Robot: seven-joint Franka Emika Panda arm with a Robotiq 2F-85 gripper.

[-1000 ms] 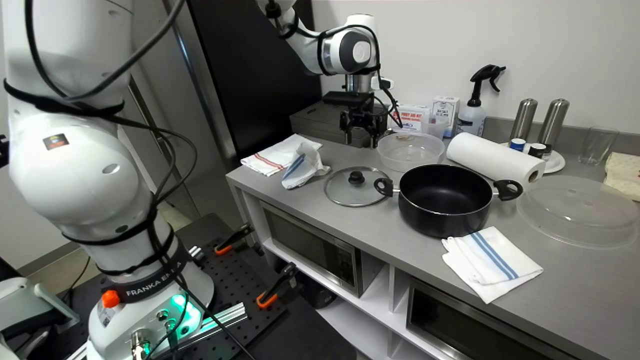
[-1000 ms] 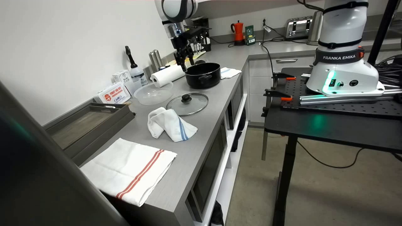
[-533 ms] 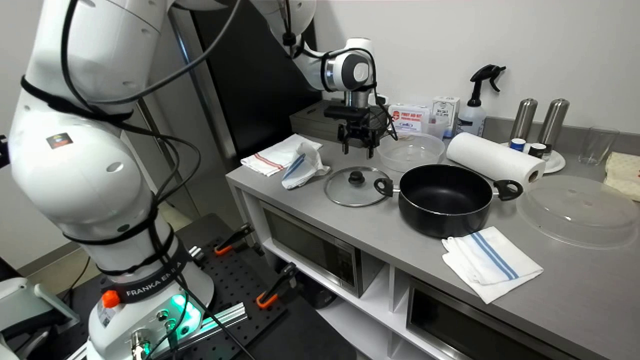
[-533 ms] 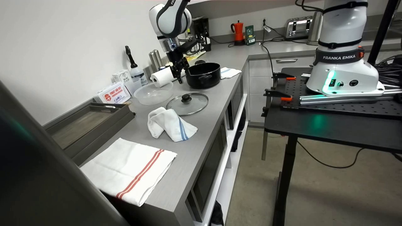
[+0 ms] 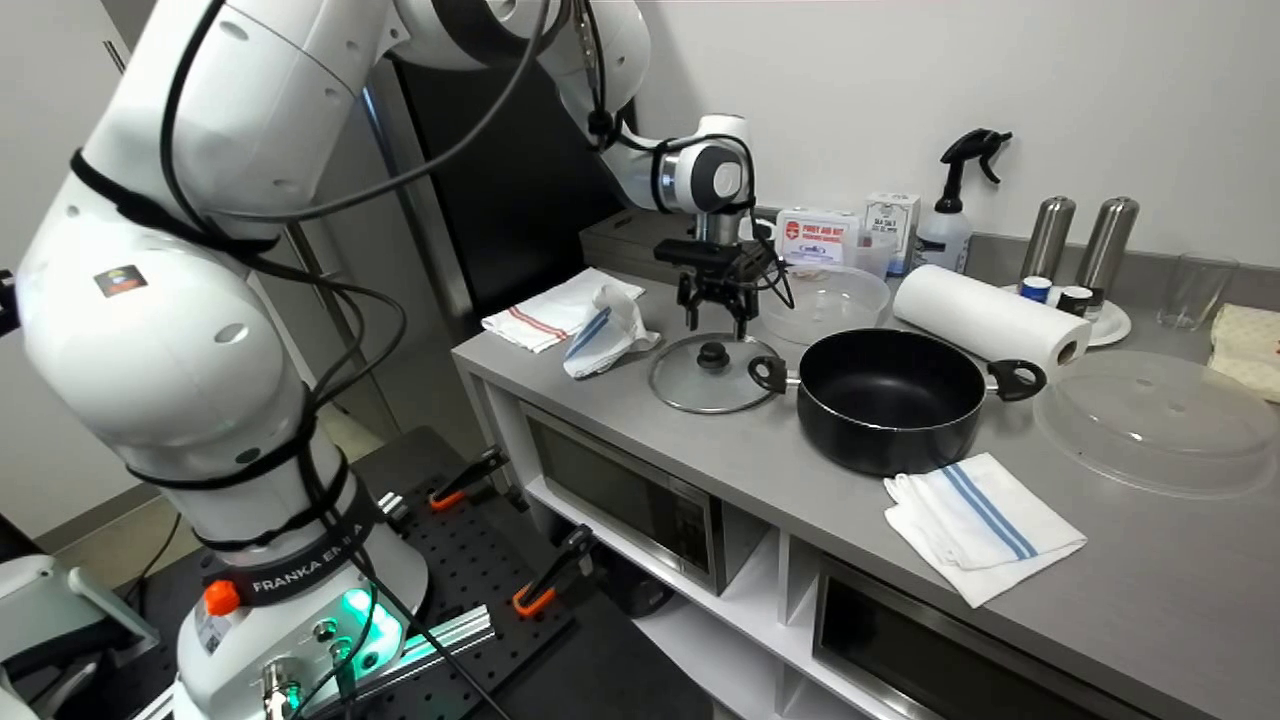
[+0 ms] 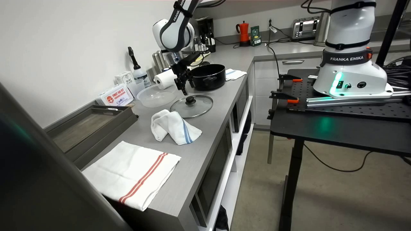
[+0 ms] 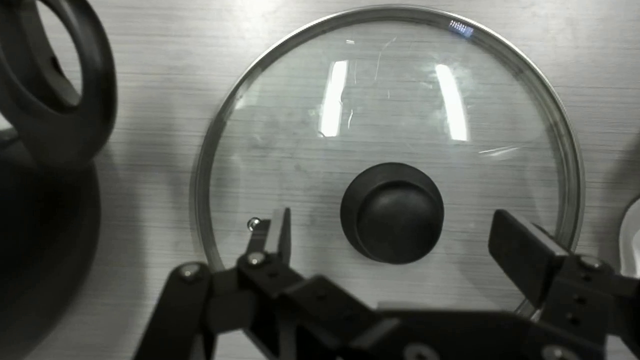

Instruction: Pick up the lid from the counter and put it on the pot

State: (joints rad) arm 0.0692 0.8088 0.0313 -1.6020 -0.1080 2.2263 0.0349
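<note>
My empty fingers (image 7: 520, 255) stand wide apart above the lid (image 7: 387, 150), which lies on the counter (image 5: 740, 445) with the pot (image 5: 890, 440) just beside it, so I judge the grasp comes next: descend and pinch the lid's knob (image 7: 393, 220).

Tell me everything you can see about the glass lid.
The lid is round and clear, apparently glass, with a thin metal-looking rim, a black centre knob, a small shiny ring near the edge and two bright reflections. It lies flat on the grey counter, knob up, beside the pot but apart from it. The open gripper hangs above; in the wrist view its fingers flank the knob, not touching it.
</note>
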